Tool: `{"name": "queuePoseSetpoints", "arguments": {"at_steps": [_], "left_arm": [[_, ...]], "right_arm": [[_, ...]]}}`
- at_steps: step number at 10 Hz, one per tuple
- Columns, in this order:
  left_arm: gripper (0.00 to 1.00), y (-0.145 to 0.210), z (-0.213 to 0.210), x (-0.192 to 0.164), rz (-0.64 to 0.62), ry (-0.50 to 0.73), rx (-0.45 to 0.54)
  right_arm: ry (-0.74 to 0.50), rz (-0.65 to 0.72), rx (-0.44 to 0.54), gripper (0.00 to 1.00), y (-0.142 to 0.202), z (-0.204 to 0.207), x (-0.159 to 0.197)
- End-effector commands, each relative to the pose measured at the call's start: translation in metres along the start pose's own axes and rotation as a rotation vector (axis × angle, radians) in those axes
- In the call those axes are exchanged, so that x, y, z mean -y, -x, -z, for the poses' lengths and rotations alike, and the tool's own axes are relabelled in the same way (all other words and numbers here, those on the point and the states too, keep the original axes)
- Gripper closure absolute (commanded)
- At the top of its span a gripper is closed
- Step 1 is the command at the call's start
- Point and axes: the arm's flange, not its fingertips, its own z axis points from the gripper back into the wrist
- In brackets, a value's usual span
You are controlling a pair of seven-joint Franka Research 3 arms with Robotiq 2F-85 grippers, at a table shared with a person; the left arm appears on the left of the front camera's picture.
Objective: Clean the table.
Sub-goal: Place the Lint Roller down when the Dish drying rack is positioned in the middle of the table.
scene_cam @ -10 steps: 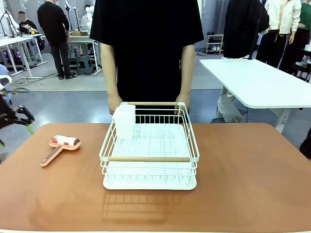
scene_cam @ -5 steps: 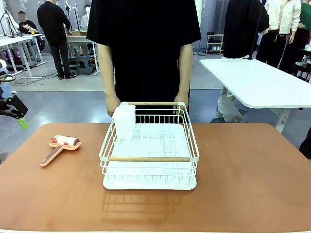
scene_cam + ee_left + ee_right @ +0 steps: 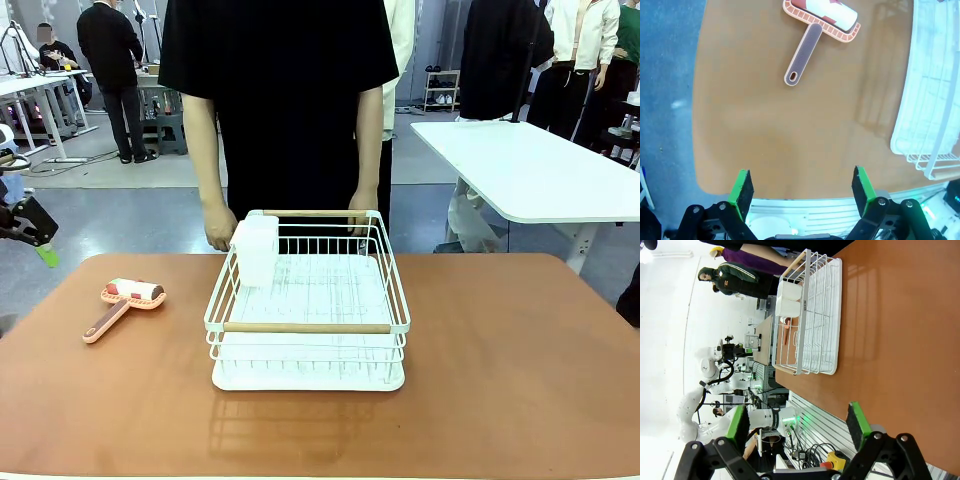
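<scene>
The reddish-brown table (image 3: 500,350) carries a white wire rack (image 3: 308,300) in its middle and a pink hand roller (image 3: 125,300) at its left. My left gripper (image 3: 40,245) hovers off the table's left edge, beyond the roller. In the left wrist view the left gripper (image 3: 801,187) is open and empty above the table's edge (image 3: 790,125), with the roller (image 3: 820,20) far ahead. My right gripper (image 3: 797,422) is also open and empty, high over the table (image 3: 900,340), with the rack (image 3: 810,315) well ahead.
A white cup (image 3: 257,250) stands in the rack's far left corner. A person in black stands at the far side, with one hand (image 3: 219,228) beside the cup and the other hand (image 3: 364,205) at the rack's far handle. A white table (image 3: 540,170) stands behind right.
My left gripper drew back a little toward the left edge a second ago, then held still. The person shifted to the left, hands still near the rack's far side.
</scene>
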Motion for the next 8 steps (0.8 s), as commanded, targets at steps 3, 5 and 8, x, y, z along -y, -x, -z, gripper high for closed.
{"name": "queuePoseSetpoints", "arguments": {"at_steps": [3, 5, 8], "left_arm": [[0.00, 0.0006, -0.0028, 0.0006, -0.016, -0.009, 0.007], [0.00, 0.0006, -0.0028, 0.0006, -0.016, -0.009, 0.007], [0.00, 0.0006, -0.0028, 0.0006, -0.016, -0.009, 0.007]], "right_arm": [[-0.015, -0.010, 0.006, 0.00, -0.0002, -0.0016, -0.0032], [-0.015, -0.010, 0.006, 0.00, -0.0002, -0.0016, -0.0032], [-0.015, -0.010, 0.006, 0.00, -0.0002, -0.0016, -0.0032]]}}
